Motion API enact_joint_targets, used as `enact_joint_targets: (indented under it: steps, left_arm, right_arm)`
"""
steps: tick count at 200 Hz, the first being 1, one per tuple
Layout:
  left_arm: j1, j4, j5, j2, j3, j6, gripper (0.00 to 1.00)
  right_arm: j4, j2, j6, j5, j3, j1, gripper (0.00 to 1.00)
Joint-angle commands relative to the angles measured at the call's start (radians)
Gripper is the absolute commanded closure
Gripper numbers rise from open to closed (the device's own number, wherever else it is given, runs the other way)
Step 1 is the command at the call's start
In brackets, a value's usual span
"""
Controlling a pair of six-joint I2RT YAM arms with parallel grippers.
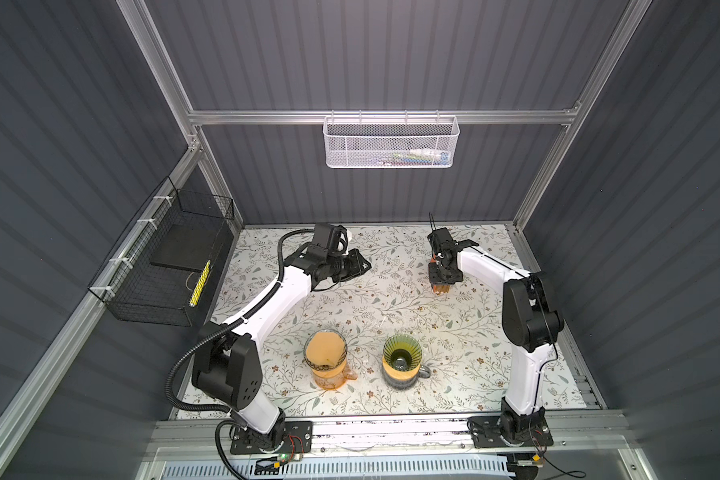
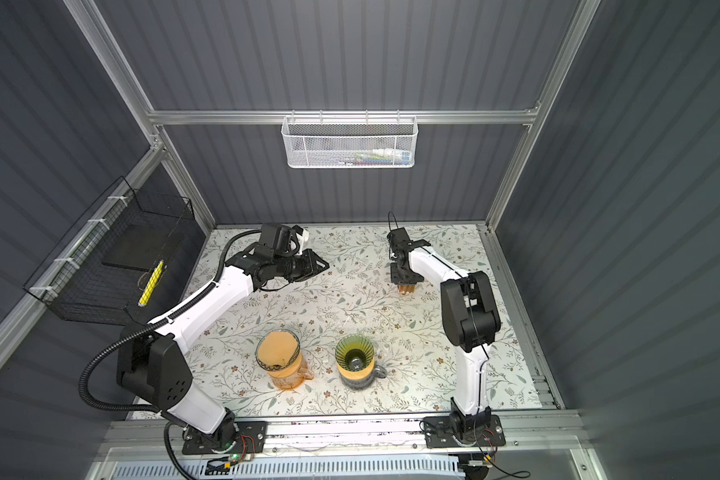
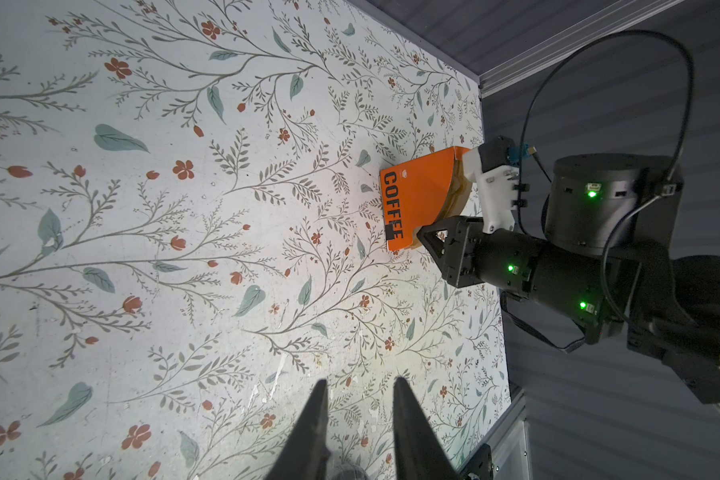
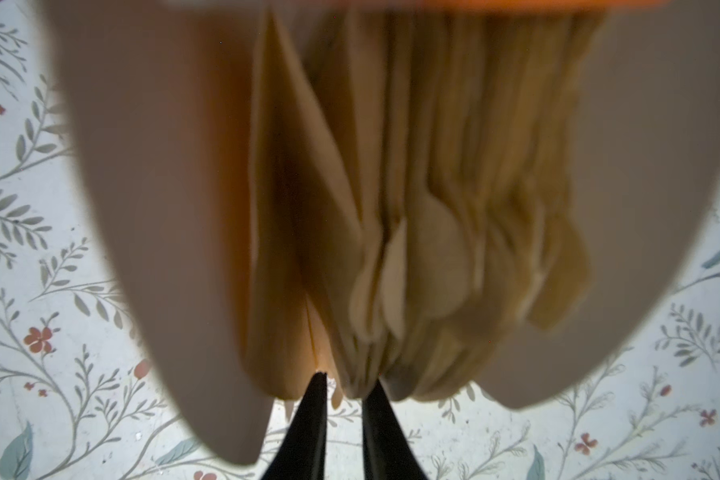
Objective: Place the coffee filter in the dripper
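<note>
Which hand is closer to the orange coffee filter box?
Right. The right hand is at the open end of the orange coffee filter box, fingertips at its paper filters; the left hand hangs apart over the table, pointing toward it.

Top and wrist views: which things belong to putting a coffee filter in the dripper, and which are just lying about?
Job: orange cardboard filter box, brown paper filters, empty green glass dripper, right gripper.
Lying about: white mesh basket, black wire basket, filter-lined dripper on orange carafe.
</note>
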Motion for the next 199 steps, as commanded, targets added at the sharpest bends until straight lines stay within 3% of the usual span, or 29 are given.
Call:
enact_joint_targets:
  steps: [1, 36, 65, 199]
  left_arm:
    - [0.009, -0.015, 0.017, -0.021, -0.016, 0.021, 0.72]
    - [0.010, -0.012, 0.020, -0.024, -0.024, 0.019, 0.72]
    - [0.011, -0.010, 0.022, -0.024, -0.027, 0.020, 0.72]
    - [0.013, 0.000, 0.025, -0.045, -0.043, 0.017, 0.72]
  right_arm:
    - [-0.017, 0.021, 0.011, 0.023, 0.031, 0.003, 0.80]
    - [-0.023, 0.029, 0.014, 0.031, 0.034, 0.002, 0.87]
    - [-0.026, 0.028, 0.017, 0.035, 0.034, 0.003, 1.00]
    - [-0.062, -0.079, 0.029, 0.014, -0.037, 0.017, 1.00]
